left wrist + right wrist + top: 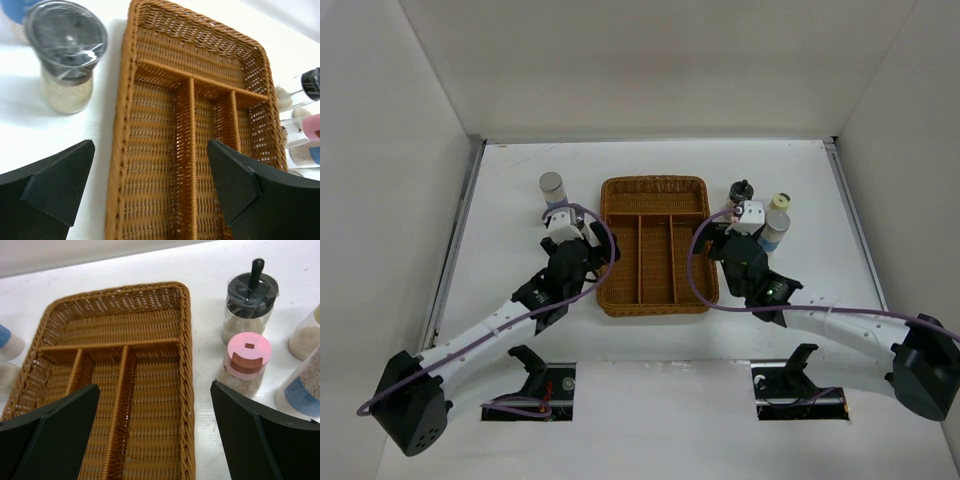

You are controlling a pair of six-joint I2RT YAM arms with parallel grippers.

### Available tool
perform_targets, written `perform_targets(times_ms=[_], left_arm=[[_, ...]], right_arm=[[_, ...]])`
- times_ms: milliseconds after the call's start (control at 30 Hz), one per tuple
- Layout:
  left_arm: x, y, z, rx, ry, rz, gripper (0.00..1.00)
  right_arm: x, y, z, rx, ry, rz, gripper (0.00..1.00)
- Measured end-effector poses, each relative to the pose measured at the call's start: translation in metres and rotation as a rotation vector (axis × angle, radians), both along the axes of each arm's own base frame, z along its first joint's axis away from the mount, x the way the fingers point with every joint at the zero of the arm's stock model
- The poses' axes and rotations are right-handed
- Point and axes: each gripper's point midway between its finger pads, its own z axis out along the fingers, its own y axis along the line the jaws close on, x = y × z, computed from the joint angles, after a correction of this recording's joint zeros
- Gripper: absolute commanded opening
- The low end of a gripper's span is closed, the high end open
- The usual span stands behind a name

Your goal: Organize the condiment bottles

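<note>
left tool [151, 165] and right tool [155, 400] both wide open, empty, over wicker tray [186, 390]. pink-capped bottle [248, 360] upright on worktop [202, 365] just right of tray, black-topped shaker [250, 300] close behind. shift right tool across, straddle the bottle squarely, don't clip the shaker.

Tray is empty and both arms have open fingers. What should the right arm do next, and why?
Probably shift the right fingers sideways to straddle the pink-capped bottle: it stands upright, the nearest bottle, just past one open fingertip, and the wicker tray holds nothing yet.
</note>
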Motion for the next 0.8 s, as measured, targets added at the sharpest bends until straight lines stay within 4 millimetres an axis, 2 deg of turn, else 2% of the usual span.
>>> perform_targets(times_ms=[100, 200, 267, 400, 500, 533, 567, 600, 633, 667, 733, 800], left_arm=[[-0.006, 0.008, 0.011, -0.008, -0.022, 0.007, 1.00], [-0.012, 0.018, 0.040, -0.039, -0.102, 0.016, 1.00], [-0.014, 0.027, 0.052, -0.041, -0.140, 0.036, 1.00], [-0.012, 0.052, 0.052, 0.039, -0.129, 0.117, 1.00], [-0.010, 0.064, 0.042, 0.102, -0.092, 0.159, 1.00], [-0.009, 0.068, 0.039, 0.117, -0.081, 0.170, 1.00], [-0.009, 0.071, 0.037, 0.132, -0.073, 0.179, 0.97], [-0.007, 0.074, 0.037, 0.143, -0.066, 0.190, 0.81], [-0.004, 0.077, 0.037, 0.155, -0.061, 0.201, 0.66], [-0.001, 0.079, 0.037, 0.163, -0.055, 0.210, 0.56], [0.005, 0.081, 0.036, 0.187, -0.038, 0.224, 0.59], [0.012, 0.081, 0.033, 0.212, -0.014, 0.229, 0.73]], right_arm=[[-0.001, 0.002, 0.004, 0.028, -0.023, 0.008, 1.00], [-0.005, 0.008, 0.001, 0.037, -0.027, 0.029, 1.00], [-0.009, 0.017, 0.000, 0.041, -0.027, 0.058, 1.00], [-0.015, 0.036, -0.005, 0.046, -0.026, 0.115, 1.00], [-0.020, 0.042, -0.008, 0.057, -0.029, 0.145, 1.00], [-0.021, 0.043, -0.009, 0.060, -0.029, 0.153, 0.92], [-0.023, 0.045, -0.011, 0.063, -0.029, 0.169, 0.73], [-0.024, 0.047, -0.012, 0.062, -0.026, 0.184, 0.55], [-0.026, 0.049, -0.013, 0.067, -0.023, 0.204, 0.43], [-0.028, 0.052, -0.013, 0.078, -0.021, 0.221, 0.35], [-0.029, 0.056, -0.010, 0.103, -0.022, 0.244, 0.34], [-0.028, 0.057, -0.008, 0.122, -0.022, 0.255, 0.42]])
